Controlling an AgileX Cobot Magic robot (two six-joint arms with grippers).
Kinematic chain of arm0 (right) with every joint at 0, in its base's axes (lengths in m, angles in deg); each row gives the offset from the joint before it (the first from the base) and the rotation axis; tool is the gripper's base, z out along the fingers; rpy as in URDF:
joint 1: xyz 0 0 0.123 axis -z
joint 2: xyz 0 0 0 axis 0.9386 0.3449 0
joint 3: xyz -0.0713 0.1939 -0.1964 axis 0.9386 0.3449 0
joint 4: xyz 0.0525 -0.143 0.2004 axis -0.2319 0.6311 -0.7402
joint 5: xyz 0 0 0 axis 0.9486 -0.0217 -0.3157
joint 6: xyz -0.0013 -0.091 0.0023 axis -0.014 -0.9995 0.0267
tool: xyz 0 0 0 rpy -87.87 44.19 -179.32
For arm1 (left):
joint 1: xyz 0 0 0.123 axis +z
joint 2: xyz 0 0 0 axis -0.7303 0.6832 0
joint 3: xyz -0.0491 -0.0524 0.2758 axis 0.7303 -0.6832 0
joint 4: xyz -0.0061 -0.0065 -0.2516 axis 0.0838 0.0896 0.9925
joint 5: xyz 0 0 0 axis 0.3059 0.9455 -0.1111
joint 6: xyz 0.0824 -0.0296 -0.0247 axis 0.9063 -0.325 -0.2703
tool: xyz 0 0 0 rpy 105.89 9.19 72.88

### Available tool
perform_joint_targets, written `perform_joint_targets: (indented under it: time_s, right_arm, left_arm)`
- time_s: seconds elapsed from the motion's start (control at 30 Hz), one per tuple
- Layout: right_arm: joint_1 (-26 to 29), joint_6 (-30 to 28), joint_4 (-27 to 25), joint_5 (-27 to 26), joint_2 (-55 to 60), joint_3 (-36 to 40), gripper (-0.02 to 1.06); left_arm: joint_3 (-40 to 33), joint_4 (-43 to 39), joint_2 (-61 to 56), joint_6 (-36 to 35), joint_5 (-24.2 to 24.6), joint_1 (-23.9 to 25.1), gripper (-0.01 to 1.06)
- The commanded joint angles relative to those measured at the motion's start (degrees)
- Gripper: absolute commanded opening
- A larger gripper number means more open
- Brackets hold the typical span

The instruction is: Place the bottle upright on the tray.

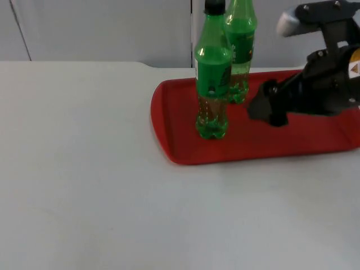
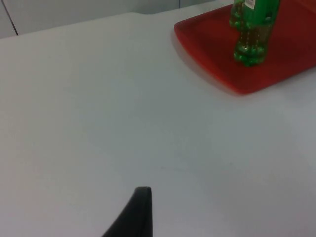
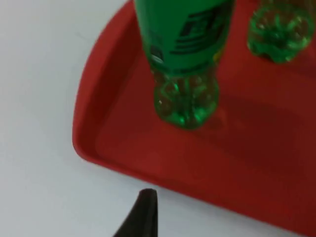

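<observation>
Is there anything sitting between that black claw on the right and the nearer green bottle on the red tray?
Nothing visible does. The right gripper hangs over the red tray, beside the front bottle, with only bare tray floor between them. The second bottle stands behind, out of that line. The left arm waits elsewhere above the white table.

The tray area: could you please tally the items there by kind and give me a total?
Green bottles: 2, the front bottle and the rear bottle, both upright on the tray
Red tray: 1
Total: 3
</observation>
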Motion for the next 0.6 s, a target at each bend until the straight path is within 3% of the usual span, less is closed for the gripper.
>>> perform_joint_targets:
  time_s: [0.0, 0.17, 0.33, 0.57]
  right_arm:
    - [-0.22, 1.9, 0.18, 5.86, -3.05, 0.29, 0.88]
    - [-0.22, 3.24, 0.03, 11.99, -6.67, 0.29, 0.88]
    - [-0.22, 3.24, -6.54, 15.67, -9.91, 0.29, 0.88]
    - [-2.34, 0.54, -6.76, 20.07, -14.83, 0.29, 0.88]
  left_arm:
    - [-0.2, 0.34, -0.28, -0.24, -0.1, 0.0, 1.05]
    - [-0.2, 0.34, -0.28, -0.24, -0.1, 0.0, 1.05]
    - [-0.2, 0.34, -0.28, -0.24, -0.1, 0.0, 1.05]
    - [-0.2, 0.34, -0.28, -0.24, -0.1, 0.0, 1.05]
